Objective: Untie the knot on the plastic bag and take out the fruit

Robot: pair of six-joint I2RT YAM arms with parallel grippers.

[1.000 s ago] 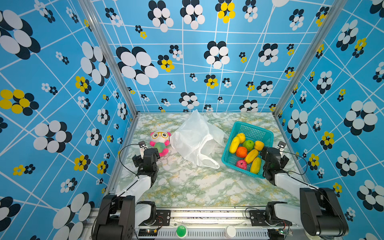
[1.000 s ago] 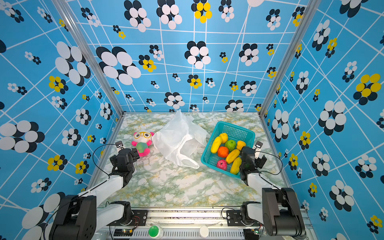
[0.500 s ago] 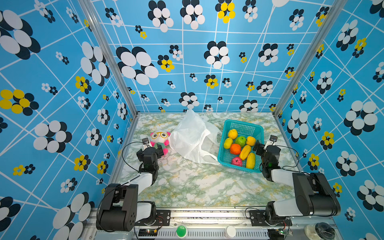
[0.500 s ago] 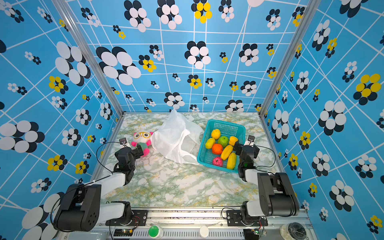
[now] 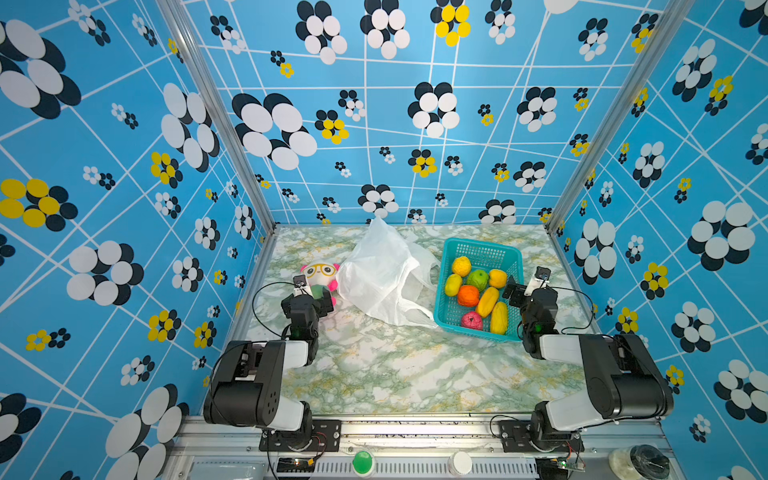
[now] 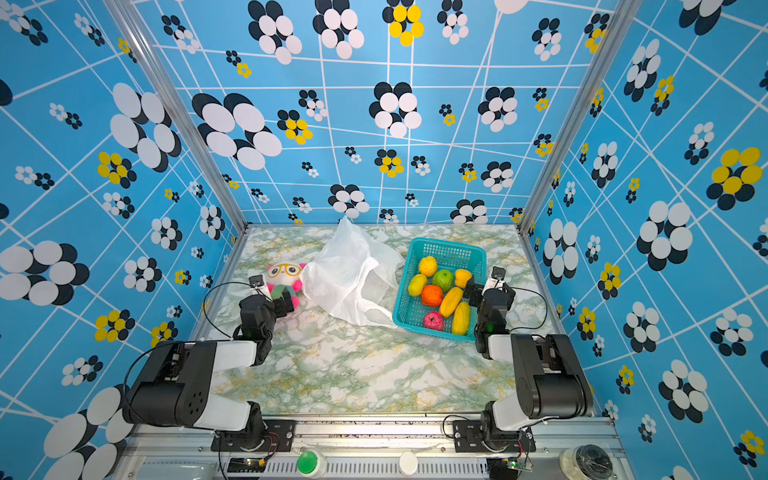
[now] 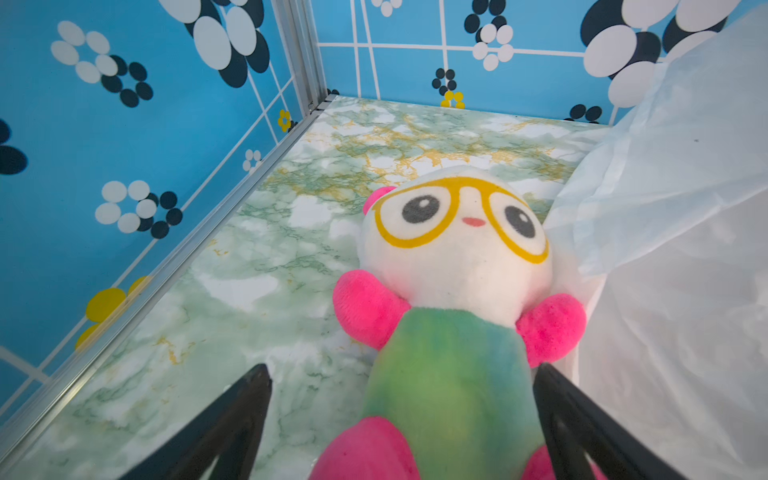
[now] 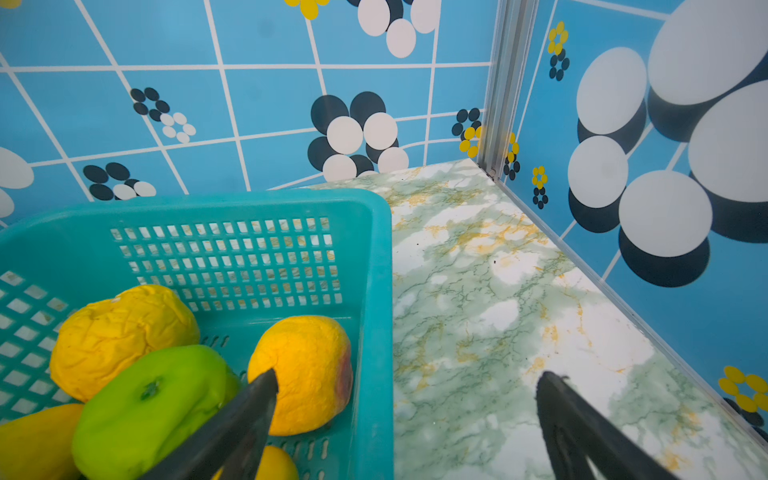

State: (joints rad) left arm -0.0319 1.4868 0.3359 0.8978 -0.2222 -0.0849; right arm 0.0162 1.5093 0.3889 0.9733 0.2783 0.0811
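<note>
Both arms have moved a little toward the table's back. Left gripper and right gripper are hanging wide apart, empty, the plastic bag lying nearer the left.

the left arm and right arm are alike: bulky black joint housings between smooth white link shells, the left shoulder housing dotted with small round holes. a green light glows on each black forearm. a thin black cable loops out toward nine o'clock from the left wrist, another toward three o'clock from the right. black screwed base plates sit under both. the left pincer and right pincer have slim black tapering fingers.
</note>
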